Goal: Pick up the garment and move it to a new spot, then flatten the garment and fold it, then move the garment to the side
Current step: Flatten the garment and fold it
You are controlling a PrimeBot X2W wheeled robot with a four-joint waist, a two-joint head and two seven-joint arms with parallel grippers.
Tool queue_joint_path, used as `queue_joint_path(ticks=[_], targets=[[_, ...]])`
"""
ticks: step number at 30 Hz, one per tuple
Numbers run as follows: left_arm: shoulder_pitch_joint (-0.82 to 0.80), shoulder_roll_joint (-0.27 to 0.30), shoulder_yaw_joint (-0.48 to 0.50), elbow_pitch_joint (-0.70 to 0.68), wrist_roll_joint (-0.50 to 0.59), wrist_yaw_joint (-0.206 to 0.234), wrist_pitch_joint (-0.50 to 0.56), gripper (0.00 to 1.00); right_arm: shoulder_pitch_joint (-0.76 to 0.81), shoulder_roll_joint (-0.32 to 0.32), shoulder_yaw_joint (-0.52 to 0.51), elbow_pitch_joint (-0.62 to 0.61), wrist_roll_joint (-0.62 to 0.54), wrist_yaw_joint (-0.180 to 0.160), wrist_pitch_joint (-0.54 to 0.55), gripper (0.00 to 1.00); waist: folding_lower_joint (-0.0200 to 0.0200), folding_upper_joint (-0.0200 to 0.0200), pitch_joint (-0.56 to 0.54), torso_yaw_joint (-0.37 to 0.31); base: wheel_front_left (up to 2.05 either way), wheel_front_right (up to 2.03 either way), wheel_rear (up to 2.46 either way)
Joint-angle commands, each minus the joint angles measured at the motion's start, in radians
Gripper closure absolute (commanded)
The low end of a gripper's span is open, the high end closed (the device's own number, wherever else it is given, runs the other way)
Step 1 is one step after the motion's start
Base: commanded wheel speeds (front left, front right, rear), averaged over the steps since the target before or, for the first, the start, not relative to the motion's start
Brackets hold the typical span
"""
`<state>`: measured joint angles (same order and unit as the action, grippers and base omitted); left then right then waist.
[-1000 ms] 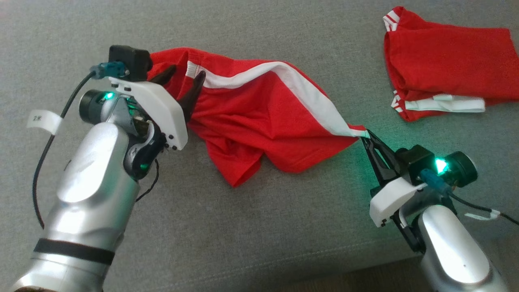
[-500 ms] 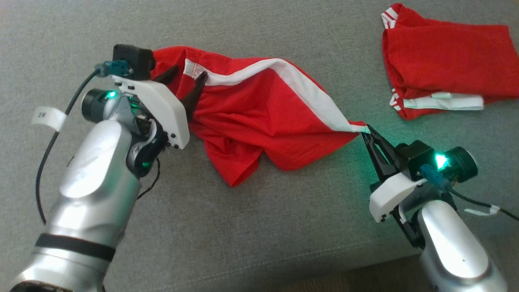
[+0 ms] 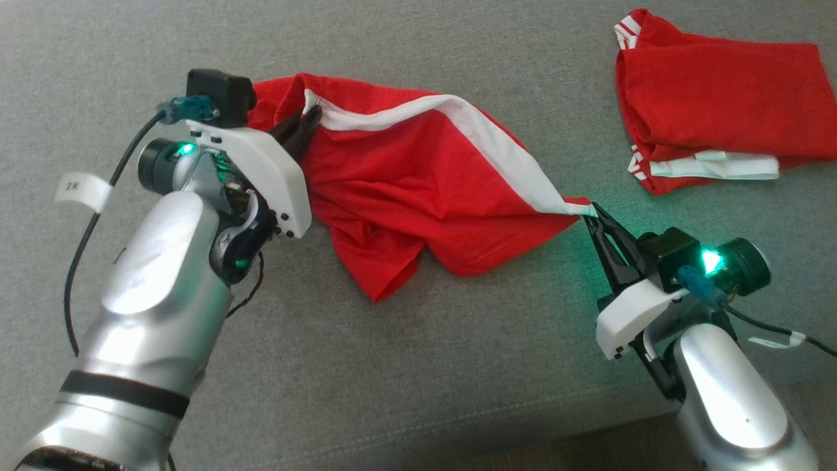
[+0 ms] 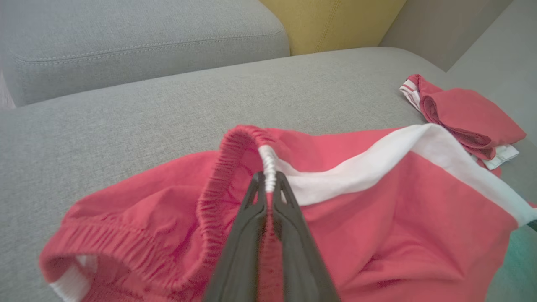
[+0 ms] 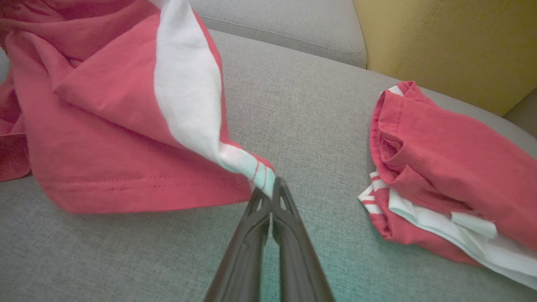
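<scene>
**Both ends pinched, shorts ready to lift**

A pair of red jersey shorts (image 3: 418,196) with a white side stripe (image 3: 487,140) lies crumpled on the grey fabric sofa cushion (image 3: 392,366), strung between the robot's two arms. The left gripper (image 3: 310,116) has its dark fingers pressed together on the gathered elastic waistband (image 4: 235,147), right where the white stripe meets it. From the left wrist, the tips show nipping the ribbed edge with no gap between them. The right gripper (image 3: 590,216) pinches the far end of that stripe at the hem corner, its jaws likewise shut tight on a thin twist of cloth. Between the two grips the stripe runs in a slack curve. The rest of the shorts sags in folds onto the cushion, one leg pointing toward the robot.

To my eye this is the first step, the pick-up, with both holds made and the lift not yet begun, since most of the cloth rests on the cushion. The next move calls for raising both arms together at an even pace, so neither small pinch is tugged loose, then carrying the shorts to open cushion. A folded red garment with white trim (image 3: 719,98) lies well apart at the right, near the yellow cushion (image 4: 331,21), so the new spot is best chosen away from it. The right grip looks the slighter and likelier to slip.
</scene>
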<state>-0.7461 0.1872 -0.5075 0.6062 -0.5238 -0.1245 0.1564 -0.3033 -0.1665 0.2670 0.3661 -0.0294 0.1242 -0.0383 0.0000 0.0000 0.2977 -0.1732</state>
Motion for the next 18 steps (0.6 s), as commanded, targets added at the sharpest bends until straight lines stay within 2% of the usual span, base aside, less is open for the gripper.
queue_joint_path(ticks=[1,6,12,18], targets=[[-0.055,0.029,0.024,-0.037,-0.009,-0.006,-0.016,1.0,-0.017,0.003,0.01,-0.027,-0.008,0.007,-0.012,1.0,0.0,0.0,-0.001,0.002,0.0,0.0,0.0],[-0.067,0.034,0.028,-0.051,-0.017,-0.006,-0.055,1.0,-0.023,-0.01,0.001,-0.026,-0.007,0.007,-0.016,1.0,0.0,0.0,-0.019,0.016,0.0,0.0,0.0],[-0.088,0.051,0.032,-0.095,-0.027,-0.006,-0.078,1.0,-0.088,-0.056,-0.005,-0.06,0.002,0.007,-0.02,1.0,0.0,0.0,-0.059,0.034,0.0,0.0,0.0],[-0.127,0.088,0.062,-0.184,-0.043,-0.002,-0.087,1.0,-0.242,-0.143,0.014,-0.104,0.037,0.007,0.0,1.0,0.0,0.0,-0.125,0.057,0.0,0.0,0.0]])
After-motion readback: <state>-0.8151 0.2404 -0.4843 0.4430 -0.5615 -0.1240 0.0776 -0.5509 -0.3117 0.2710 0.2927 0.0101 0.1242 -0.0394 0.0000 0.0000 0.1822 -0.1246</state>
